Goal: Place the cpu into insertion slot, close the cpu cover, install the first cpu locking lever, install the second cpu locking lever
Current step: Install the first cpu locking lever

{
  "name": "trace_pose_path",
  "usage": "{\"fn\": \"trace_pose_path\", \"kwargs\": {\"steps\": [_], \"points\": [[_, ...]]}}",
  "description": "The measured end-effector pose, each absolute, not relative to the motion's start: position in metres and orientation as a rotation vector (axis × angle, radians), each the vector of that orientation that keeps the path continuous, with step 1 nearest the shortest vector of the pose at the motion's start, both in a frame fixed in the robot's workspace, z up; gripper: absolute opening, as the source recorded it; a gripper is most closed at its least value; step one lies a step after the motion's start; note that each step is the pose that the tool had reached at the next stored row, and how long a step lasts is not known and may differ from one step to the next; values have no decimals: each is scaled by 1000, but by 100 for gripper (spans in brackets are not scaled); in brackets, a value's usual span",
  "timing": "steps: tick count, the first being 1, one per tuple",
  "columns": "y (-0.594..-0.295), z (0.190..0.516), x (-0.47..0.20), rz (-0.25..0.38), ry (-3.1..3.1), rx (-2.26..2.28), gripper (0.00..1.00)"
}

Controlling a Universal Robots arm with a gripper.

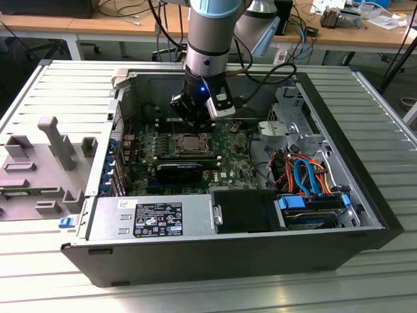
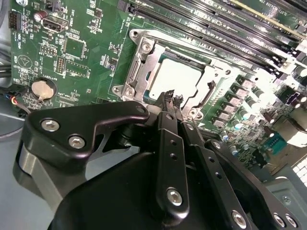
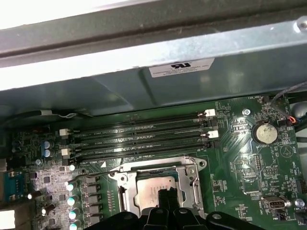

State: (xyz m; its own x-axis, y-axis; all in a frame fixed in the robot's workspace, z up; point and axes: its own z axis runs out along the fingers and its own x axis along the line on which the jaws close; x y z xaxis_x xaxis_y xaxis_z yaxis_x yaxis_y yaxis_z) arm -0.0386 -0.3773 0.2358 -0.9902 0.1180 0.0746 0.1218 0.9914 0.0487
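Inside an opened computer case [image 1: 365, 195], the robot arm's gripper [image 2: 173, 98] hangs just above the insertion slot [image 2: 175, 76], its black fingertips [image 2: 168, 97] pressed together and holding nothing. The cpu [image 3: 154, 190] already lies in the slot, its pale metal top showing in both wrist views, with the silvery cpu cover [image 2: 144, 62] lying flat around it. Beyond the socket, long black memory slots [image 3: 144, 139] run across the green motherboard [image 3: 240, 163], which also carries a round coin battery [image 3: 264, 132]. In the exterior view, a labelled silver power supply [image 1: 156, 218] sits at the case's near edge.
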Motion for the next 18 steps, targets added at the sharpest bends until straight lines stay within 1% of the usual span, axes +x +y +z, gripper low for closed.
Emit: {"fn": "trace_pose_path", "kwargs": {"steps": [18], "points": [[-377, 236, -39, -75, -3066, -6, 11]]}}
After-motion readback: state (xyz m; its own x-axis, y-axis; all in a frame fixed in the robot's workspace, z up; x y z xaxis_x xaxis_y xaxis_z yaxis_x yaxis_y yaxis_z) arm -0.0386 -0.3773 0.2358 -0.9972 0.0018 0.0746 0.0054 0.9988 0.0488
